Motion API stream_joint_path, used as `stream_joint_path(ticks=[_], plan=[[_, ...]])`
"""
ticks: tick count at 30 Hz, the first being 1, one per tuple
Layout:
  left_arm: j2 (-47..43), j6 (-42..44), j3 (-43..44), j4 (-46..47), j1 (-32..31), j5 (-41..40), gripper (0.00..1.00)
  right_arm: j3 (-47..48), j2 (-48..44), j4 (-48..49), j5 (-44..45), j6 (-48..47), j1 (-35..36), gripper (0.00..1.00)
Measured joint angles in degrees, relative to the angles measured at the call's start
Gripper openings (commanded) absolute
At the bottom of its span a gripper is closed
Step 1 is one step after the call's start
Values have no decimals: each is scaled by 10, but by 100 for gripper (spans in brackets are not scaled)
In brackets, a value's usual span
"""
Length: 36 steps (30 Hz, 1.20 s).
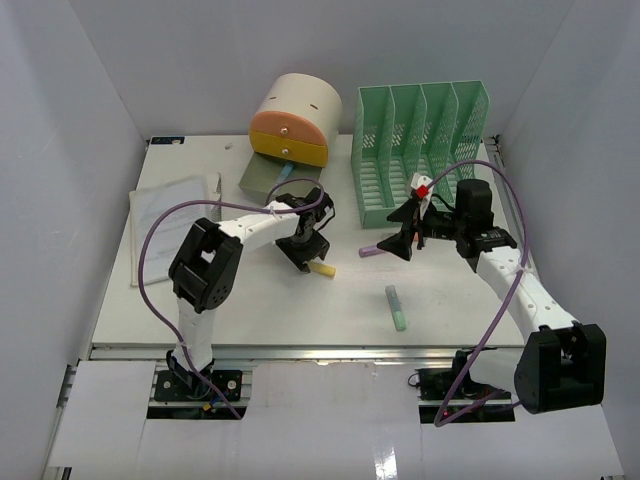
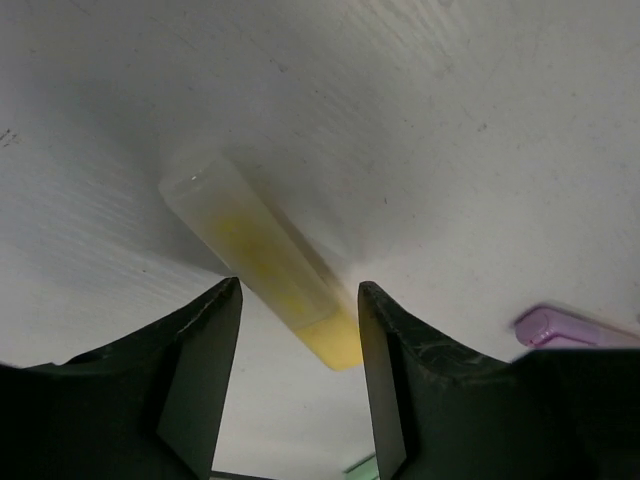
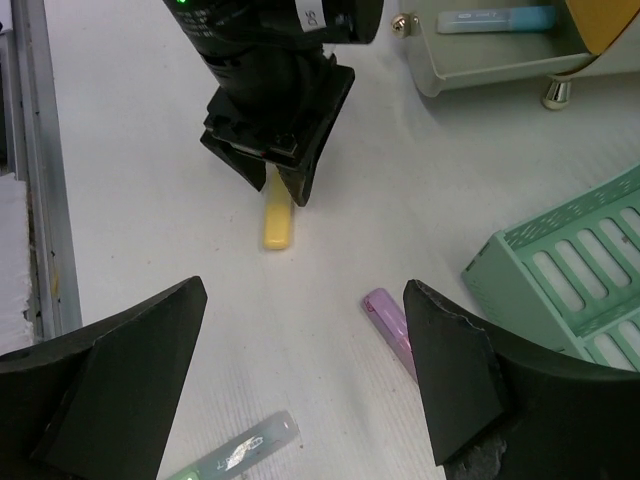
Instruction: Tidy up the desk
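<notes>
**Desk tidy barely begun: four markers loose**

Your desk (image 1: 250, 310) spreads under both arms, and most of the sorting is left. One blue marker (image 3: 495, 20) lies in the open drawer (image 1: 262, 176) of the round-topped organiser at the back; I judge that the only piece put away.

Your left gripper (image 2: 298, 300) sits low over the yellow marker (image 2: 255, 250), jaws partly open, one on each side with gaps showing, so it grips nothing yet. Your right gripper (image 3: 305, 290) hangs wide open and empty above the purple marker (image 3: 390, 318), just beside the green file rack (image 1: 420, 150). The pale green marker (image 1: 397, 307) lies apart, nearer the front rail. A sheaf of papers (image 1: 170, 220) rests at the left edge.
</notes>
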Motion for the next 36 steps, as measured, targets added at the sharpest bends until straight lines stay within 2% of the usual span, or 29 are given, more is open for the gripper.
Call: stream_joint_path(ticks=[6, 13, 16, 23, 28, 32, 36], plan=[[22, 17, 23, -34, 0, 4, 41, 0, -14, 0, -13, 2, -21, 86], [20, 40, 23, -31, 0, 2, 14, -2, -20, 1, -27, 3, -37, 85], [10, 75, 14, -13, 0, -8, 9, -6, -20, 2, -32, 3, -45, 85], [-82, 162, -2, 24, 16, -43, 7, -13, -21, 5, -38, 5, -56, 85], [-144, 183, 4, 68, 108, -8, 6, -21, -21, 8, -38, 5, -57, 85], [-121, 183, 62, 81, 187, 26, 8, -23, -21, 10, -38, 5, -60, 85], [-57, 178, 157, 87, 219, 66, 14, -26, -21, 11, -38, 3, -63, 85]])
